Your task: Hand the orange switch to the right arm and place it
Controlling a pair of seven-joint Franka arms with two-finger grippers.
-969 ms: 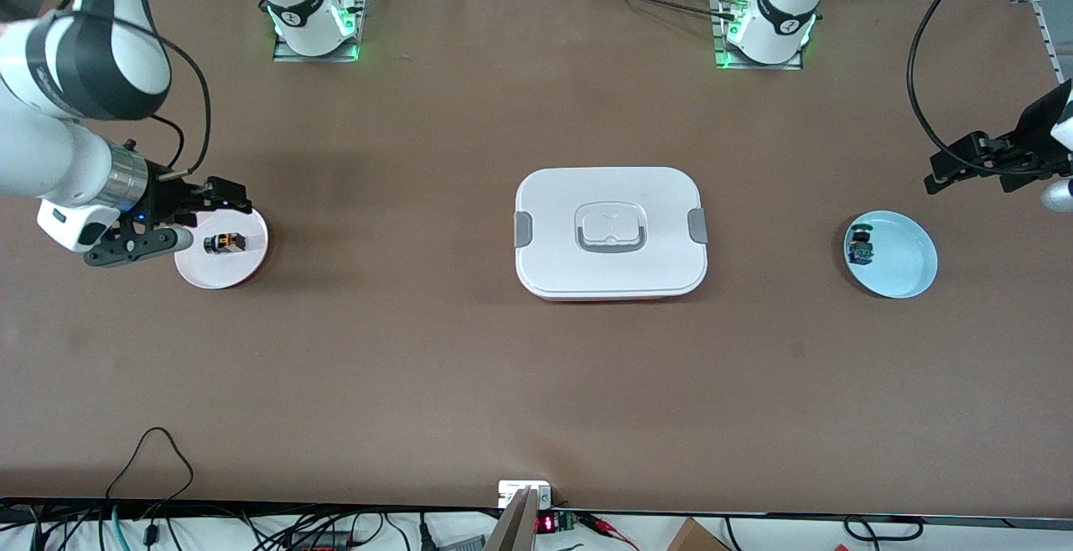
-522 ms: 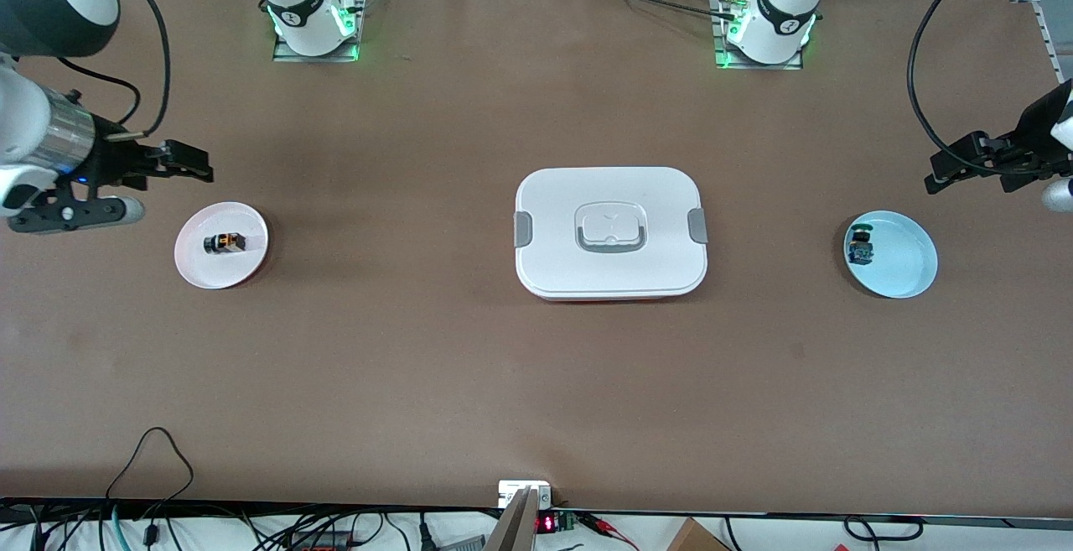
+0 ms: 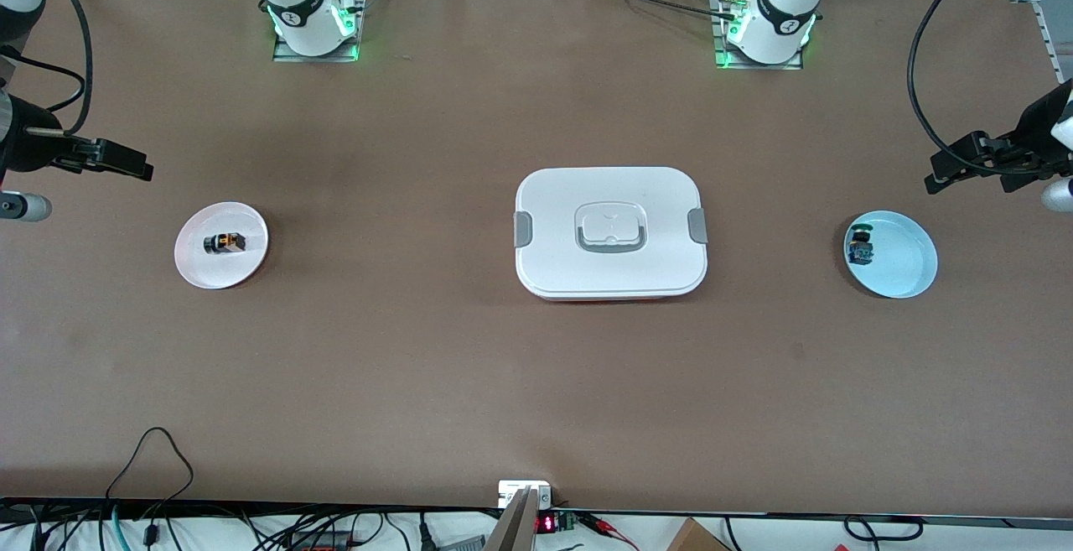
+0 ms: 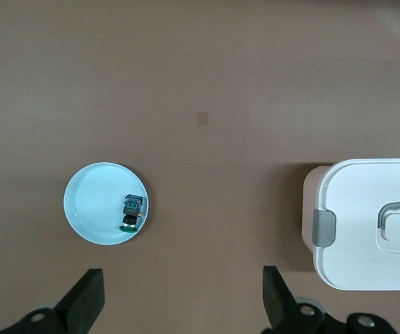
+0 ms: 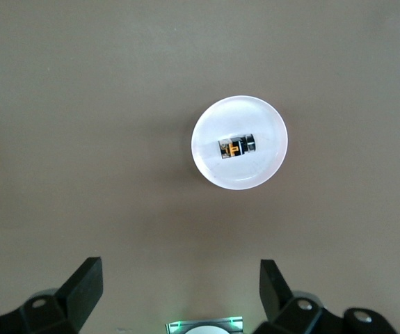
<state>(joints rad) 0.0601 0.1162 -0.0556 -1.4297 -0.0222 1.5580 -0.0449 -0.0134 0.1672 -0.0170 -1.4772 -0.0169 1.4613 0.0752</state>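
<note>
The orange switch (image 3: 224,242), black with orange parts, lies on its side in the middle of a small pale pink plate (image 3: 243,270) toward the right arm's end of the table. From the right wrist view the switch (image 5: 237,146) and its plate (image 5: 239,174) show far below. My right gripper (image 3: 92,190) is open and empty, high over the bare table at that end, beside the plate. The right wrist view shows the right gripper (image 5: 179,296) with its jaws wide apart. My left gripper (image 3: 993,190) waits open and empty over the left arm's end, also wide in its own wrist view (image 4: 184,299).
A white lidded box (image 3: 610,232) sits at the table's middle. A light blue plate (image 3: 909,270) at the left arm's end holds a blue switch with a green cap (image 3: 859,249). Both arm bases stand along the edge farthest from the front camera.
My right gripper has drawn away from the pink plate toward the table's end, open all the while. The orange switch stays on the plate. The left arm has not moved.
</note>
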